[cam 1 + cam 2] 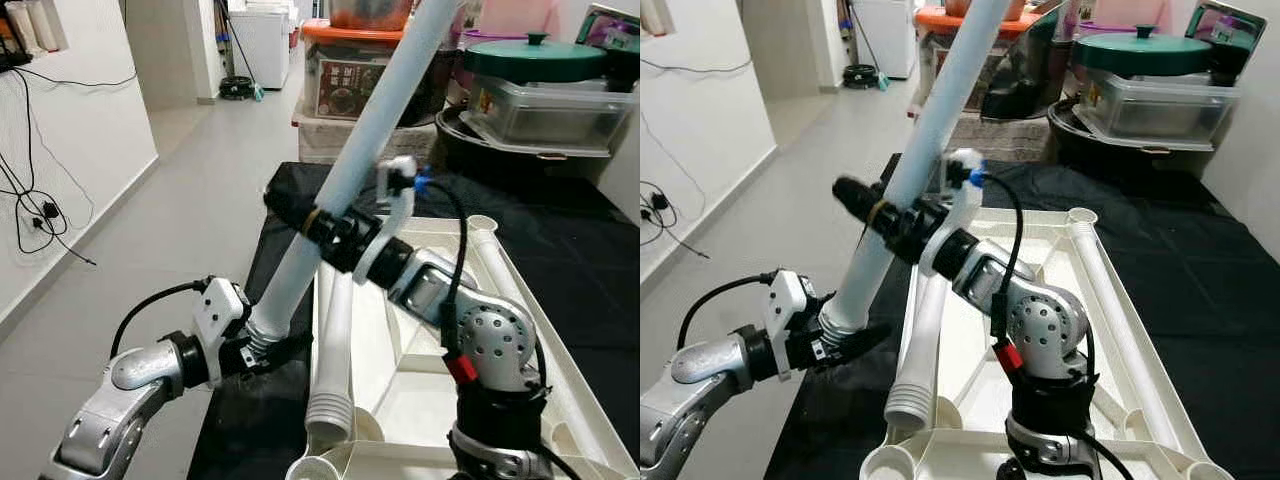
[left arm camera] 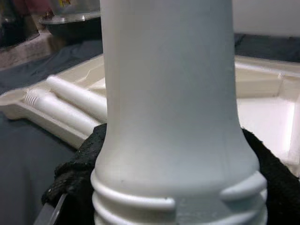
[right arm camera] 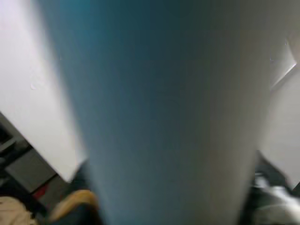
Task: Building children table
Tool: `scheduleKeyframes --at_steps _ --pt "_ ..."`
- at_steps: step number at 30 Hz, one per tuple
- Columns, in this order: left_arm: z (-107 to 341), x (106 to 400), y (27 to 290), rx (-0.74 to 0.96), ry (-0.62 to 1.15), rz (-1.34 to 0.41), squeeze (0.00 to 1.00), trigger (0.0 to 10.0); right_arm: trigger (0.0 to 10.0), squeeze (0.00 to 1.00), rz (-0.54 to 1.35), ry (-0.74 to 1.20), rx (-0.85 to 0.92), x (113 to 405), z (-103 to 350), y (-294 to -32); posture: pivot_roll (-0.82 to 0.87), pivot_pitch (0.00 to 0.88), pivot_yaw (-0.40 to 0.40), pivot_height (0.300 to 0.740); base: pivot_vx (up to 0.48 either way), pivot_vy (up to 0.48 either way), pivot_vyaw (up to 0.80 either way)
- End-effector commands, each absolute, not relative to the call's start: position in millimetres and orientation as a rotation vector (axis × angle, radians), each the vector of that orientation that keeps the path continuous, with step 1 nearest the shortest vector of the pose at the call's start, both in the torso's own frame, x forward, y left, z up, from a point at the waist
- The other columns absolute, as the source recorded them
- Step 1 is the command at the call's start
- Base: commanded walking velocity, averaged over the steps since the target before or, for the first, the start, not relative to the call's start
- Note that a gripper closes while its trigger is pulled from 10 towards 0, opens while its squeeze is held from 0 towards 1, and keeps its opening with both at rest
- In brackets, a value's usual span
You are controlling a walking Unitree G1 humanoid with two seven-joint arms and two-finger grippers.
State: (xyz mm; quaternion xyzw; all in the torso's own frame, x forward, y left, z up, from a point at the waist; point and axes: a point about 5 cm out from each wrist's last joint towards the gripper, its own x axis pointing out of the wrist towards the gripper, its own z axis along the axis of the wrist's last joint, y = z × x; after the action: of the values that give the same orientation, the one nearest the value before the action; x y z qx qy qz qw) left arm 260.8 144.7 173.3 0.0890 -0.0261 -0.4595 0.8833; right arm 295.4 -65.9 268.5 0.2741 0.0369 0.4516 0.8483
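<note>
Tiled hallway, black cloth under upturned tabletop. White table leg raised aslant, left claw gripping threaded end, right claw clamping mid-shaft. Likely light, stiff, slick plastic.

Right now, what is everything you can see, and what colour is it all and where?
Held table leg: one, white, tilted, threaded end low, gripped by both grippers.
Tabletop: one, cream, upside down on the black cloth.
Loose legs: three, white, two along the tabletop's left edge, one on its right side.
Black cloth: one, under the tabletop.
Pot lid: one, green, on stacked containers at the back right.
Clear box: one, under the lid.
Cables: black, on the left wall.
Left gripper: black, at the threaded end.
Right gripper: black, mid-leg.
</note>
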Motion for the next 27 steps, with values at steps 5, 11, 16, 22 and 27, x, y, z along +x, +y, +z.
scheduleKeyframes --at_steps 5,11,16,22,27 --pt "174.9 258.0 141.2 0.214 -0.075 -0.989 0.0 10.0 0.0 0.0 0.917 0.153 0.644 298.4 258.8 -68.1 0.05 0.0 -0.052 0.74 0.0 0.0 0.0" --pt "173.8 259.6 138.1 0.214 -0.092 -0.975 0.0 10.0 0.0 0.0 0.895 0.156 0.712 298.4 262.4 -68.3 0.05 0.0 -0.047 0.74 0.0 0.0 0.0" --pt "175.4 264.0 138.9 0.192 -0.124 -0.927 1.0 10.0 0.0 0.0 0.844 0.105 0.768 302.1 267.6 -71.9 0.05 0.0 -0.045 0.74 0.0 0.0 0.0" --pt "185.8 268.1 144.4 0.118 -0.184 -0.85 1.0 10.0 0.0 0.0 0.662 0.0 0.79 317.8 277.3 -101.4 0.05 0.0 -0.042 0.74 0.0 0.0 0.0" --pt "196.6 270.9 156.0 0.081 -0.246 -0.723 1.0 10.0 0.0 0.0 0.368 -0.156 0.633 335.4 291.9 -157.5 0.05 0.0 -0.045 0.74 0.0 0.0 0.0"
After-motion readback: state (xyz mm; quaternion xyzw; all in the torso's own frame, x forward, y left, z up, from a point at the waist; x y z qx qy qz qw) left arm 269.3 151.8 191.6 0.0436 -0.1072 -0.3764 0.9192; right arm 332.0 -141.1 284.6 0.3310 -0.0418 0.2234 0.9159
